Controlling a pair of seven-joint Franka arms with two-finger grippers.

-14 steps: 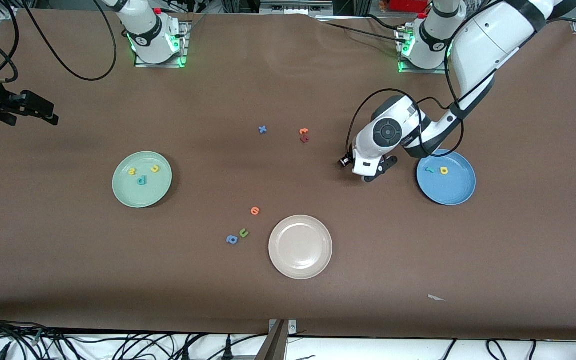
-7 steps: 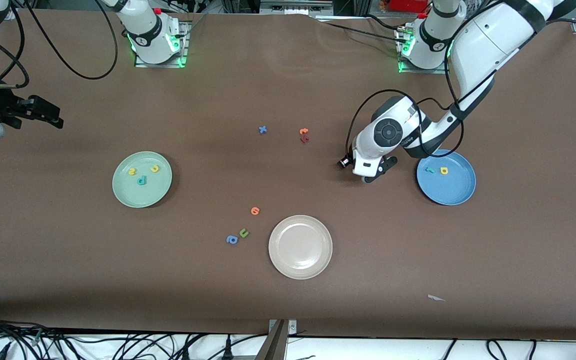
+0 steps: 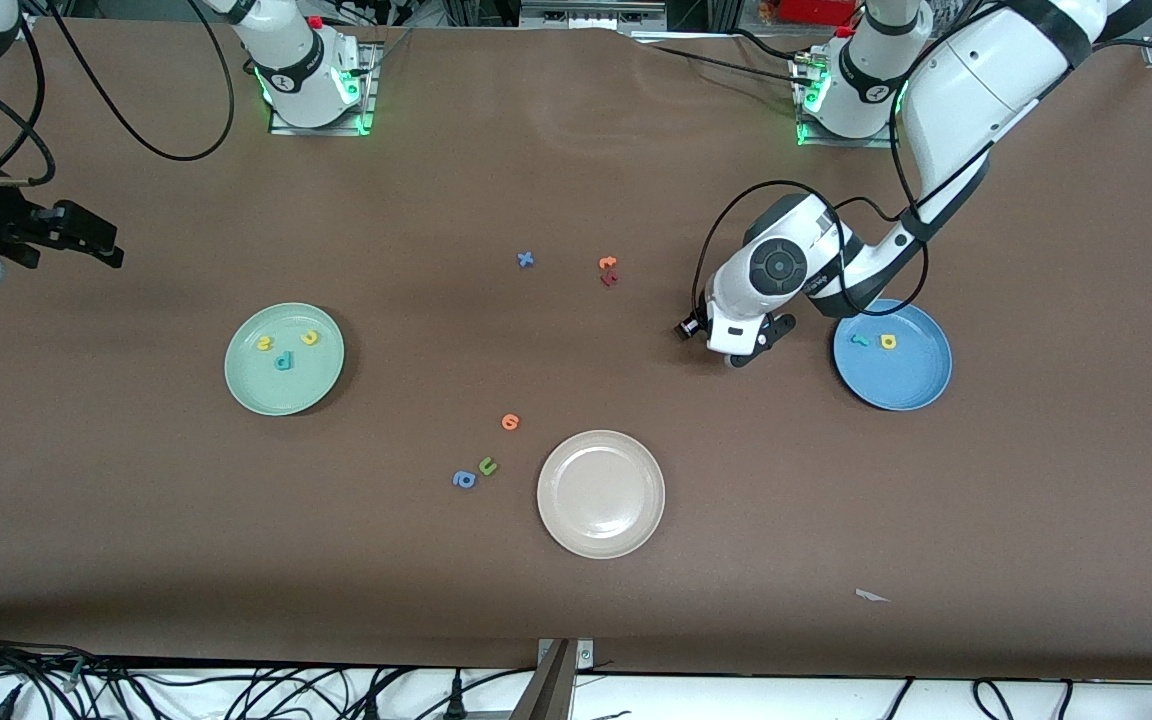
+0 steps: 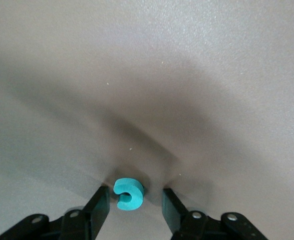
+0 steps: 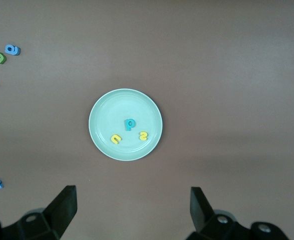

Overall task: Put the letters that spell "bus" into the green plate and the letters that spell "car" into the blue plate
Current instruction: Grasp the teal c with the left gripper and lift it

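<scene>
Flanking the teal "c" (image 4: pixel 128 194) untouched, left fingers (image 4: pixel 98 207) part-open; right fingers (image 5: pixel 64 206) wide, empty.

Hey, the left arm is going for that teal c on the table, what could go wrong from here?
1. The c lies flat, small and loose between the left gripper's jaws, not yet pinched; it could tip or squirt out as they close.
2. The blue plate sits close beside; a poor grip might drop the c short of the rim.
</scene>
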